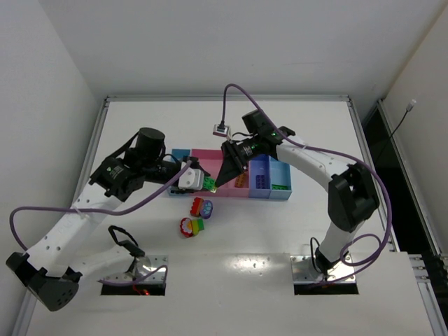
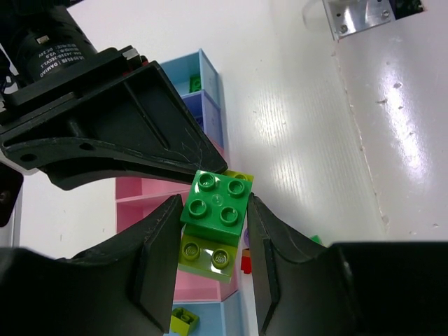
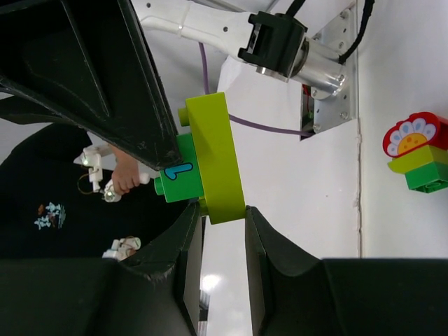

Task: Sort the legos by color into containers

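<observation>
Above the front edge of the bins, the 2 grippers meet on 1 small stack of 2 legos: a green brick joined to a lime brick. The left gripper is clamped on the green brick, 1 finger against each side. The right gripper pinches the end of the lime brick between its fingertips. The black fingers of the 2 grippers touch or nearly touch beside the stack.

A blue "1" is printed on the side of the green brick. The print on the right arm's motor label is partly readable.

On the table, near the bins, stand 2 more stacks. 1 is a red and purple stack. The other, the flower stack, has a red and white flower piece over lime and green layers.

From above, 5 bins show: 1 light blue, 2 pink, 1 periwinkle, 1 light blue. The grippers hide part of the middle of the row. A green piece lies in the right light blue bin, and a lime piece lies in the left one.
</observation>
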`<action>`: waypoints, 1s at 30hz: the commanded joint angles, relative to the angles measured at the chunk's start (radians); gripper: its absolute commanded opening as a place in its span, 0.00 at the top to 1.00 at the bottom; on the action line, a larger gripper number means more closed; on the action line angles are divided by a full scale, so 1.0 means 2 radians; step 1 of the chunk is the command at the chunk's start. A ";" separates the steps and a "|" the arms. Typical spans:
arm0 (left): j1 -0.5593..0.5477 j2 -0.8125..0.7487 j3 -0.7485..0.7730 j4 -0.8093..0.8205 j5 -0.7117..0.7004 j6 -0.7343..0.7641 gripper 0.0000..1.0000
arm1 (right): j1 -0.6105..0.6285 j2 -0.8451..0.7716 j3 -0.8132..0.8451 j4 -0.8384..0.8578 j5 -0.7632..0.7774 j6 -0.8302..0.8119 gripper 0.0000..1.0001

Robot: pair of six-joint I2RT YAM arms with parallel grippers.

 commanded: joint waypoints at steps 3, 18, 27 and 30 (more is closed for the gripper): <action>-0.014 -0.033 -0.004 0.105 0.065 -0.026 1.00 | 0.005 0.009 0.000 0.021 0.037 -0.008 1.00; -0.014 -0.077 -0.048 0.147 0.089 -0.020 1.00 | 0.019 0.009 0.012 -0.085 0.074 -0.133 1.00; -0.014 -0.046 -0.007 0.029 0.138 0.081 1.00 | 0.019 0.018 0.034 -0.168 0.116 -0.208 1.00; -0.014 -0.046 -0.007 0.017 0.138 0.096 1.00 | 0.019 0.018 0.039 -0.173 0.121 -0.217 1.00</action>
